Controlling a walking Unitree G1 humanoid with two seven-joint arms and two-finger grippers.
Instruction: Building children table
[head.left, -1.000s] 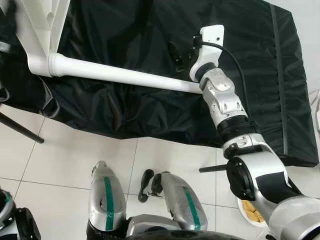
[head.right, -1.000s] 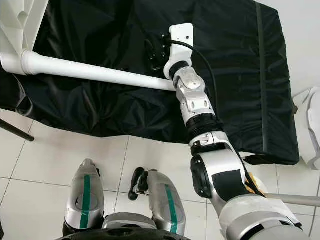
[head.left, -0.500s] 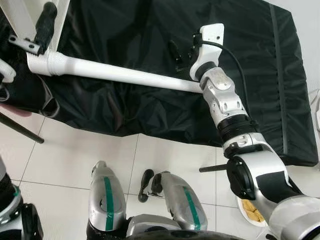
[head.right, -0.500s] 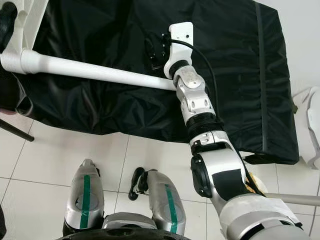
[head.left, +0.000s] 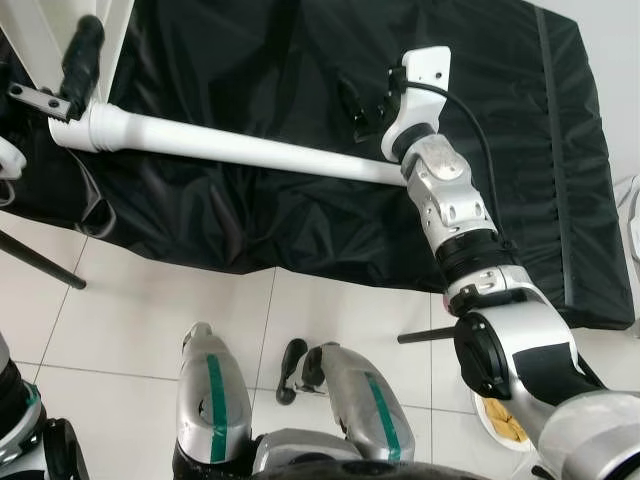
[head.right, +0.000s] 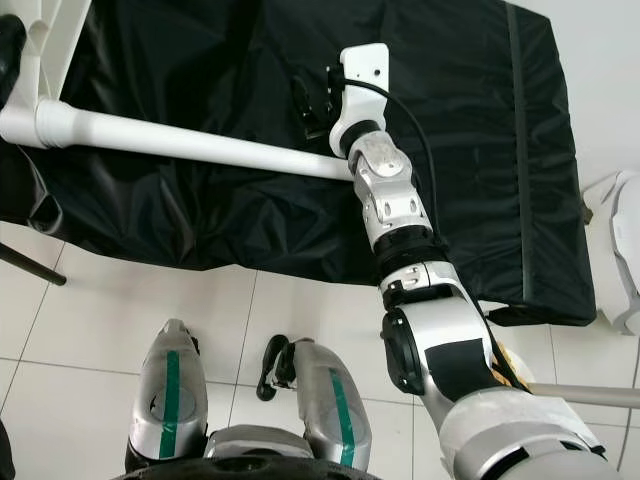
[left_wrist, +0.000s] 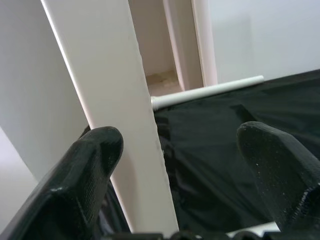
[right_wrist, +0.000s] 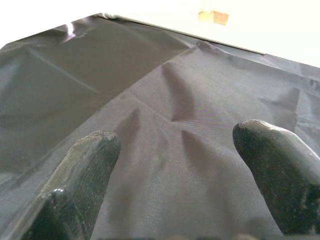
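At far left my left pincer (left_wrist: 170, 165) is spread wide around a flat white panel (left_wrist: 107, 100) of the table frame, fingers either side. From there the white table leg (head.left: 230, 147) runs long-axis left to right across the black-covered table (head.left: 520, 150), collar end left. My right pincer (right_wrist: 175, 180) hangs released over the black cover past the leg's right end. No writing I can read.

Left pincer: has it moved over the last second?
Yes. The left pincer has come into view at the top left, now by the white panel where the leg joins.
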